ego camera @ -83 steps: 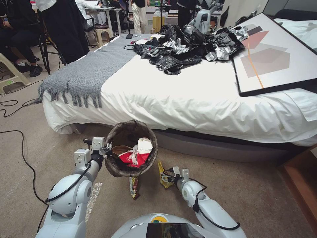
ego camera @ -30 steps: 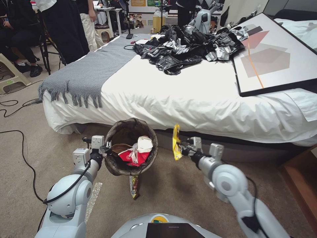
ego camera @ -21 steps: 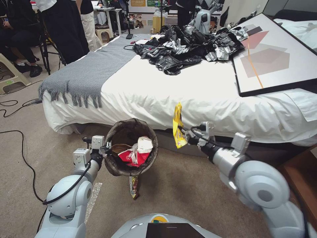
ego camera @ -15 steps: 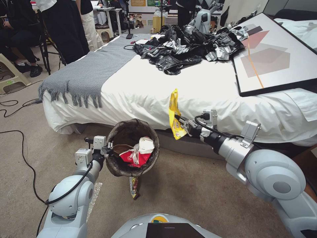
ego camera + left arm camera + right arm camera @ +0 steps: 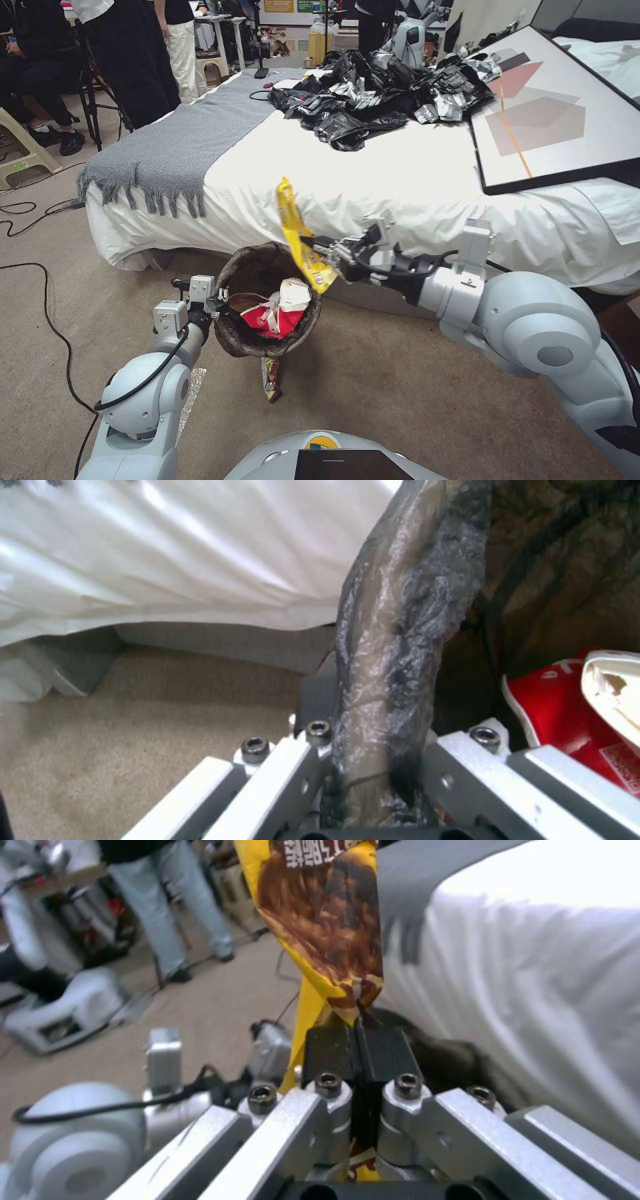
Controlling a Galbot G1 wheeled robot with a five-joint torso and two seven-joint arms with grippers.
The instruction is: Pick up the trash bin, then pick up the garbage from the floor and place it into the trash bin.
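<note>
Swinging left, right gripper (image 5: 325, 254) pinching yellow wrapper (image 5: 301, 238) reaches trash bin (image 5: 268, 308); tall wrapper could catch its rim.

Left arm bent up from lower left of head view, wrist raised. Left gripper (image 5: 217, 303) clamped on near-left rim of trash bin (image 5: 235, 340), holding it off floor; in left wrist view fingers (image 5: 297, 765) pinched liner-covered rim between them. Right arm reached across from right, big shoulder joint low, forearm roughly level, wrist pointed left. Right gripper (image 5: 325, 252) closed on lower part of yellow snack wrapper (image 5: 299, 233), held above bin's far-right rim; pads (image 5: 330, 1052) pressed together on it.
</note>
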